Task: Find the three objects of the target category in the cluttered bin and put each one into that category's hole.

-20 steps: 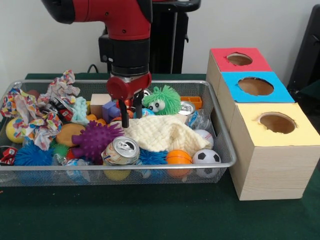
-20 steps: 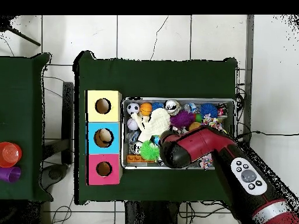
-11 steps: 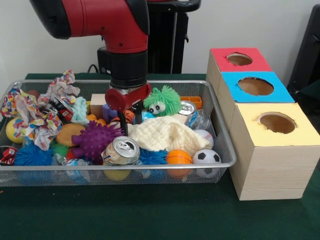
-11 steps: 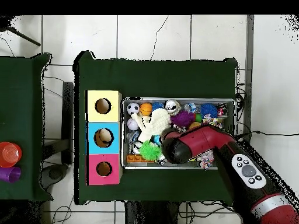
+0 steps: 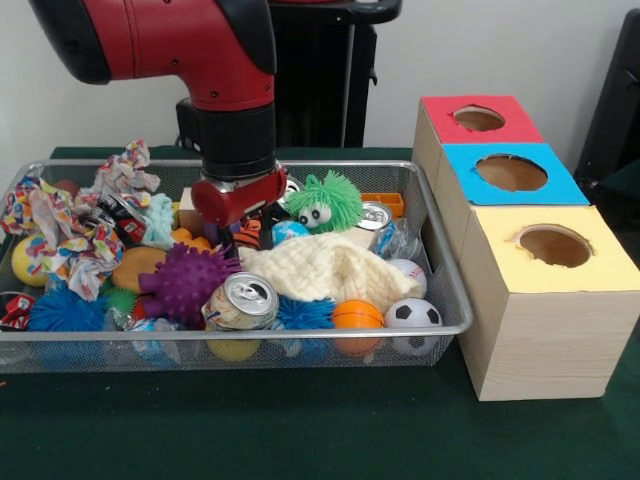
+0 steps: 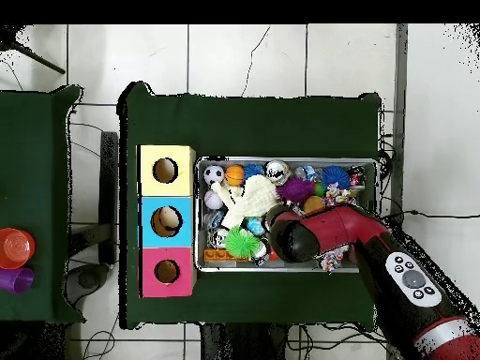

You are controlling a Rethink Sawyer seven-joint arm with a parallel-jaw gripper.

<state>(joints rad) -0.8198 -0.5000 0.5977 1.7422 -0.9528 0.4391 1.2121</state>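
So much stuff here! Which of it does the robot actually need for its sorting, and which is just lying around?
Part of the job: the pincer, wire bin, its jumble (drink can, cream cloth, soccer ball), the three-hole box.
Lying about: orange cup and purple cup on the side table.

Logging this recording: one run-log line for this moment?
phase: searching | end effector: low in wire bin, grip unclear | near: purple spiky ball | boxes: untouched

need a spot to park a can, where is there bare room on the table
Free: green cloth in front of the bin, and the strip behind it in the overhead view. Crowded: the bin is packed, with the arm over it; boxes border its side.
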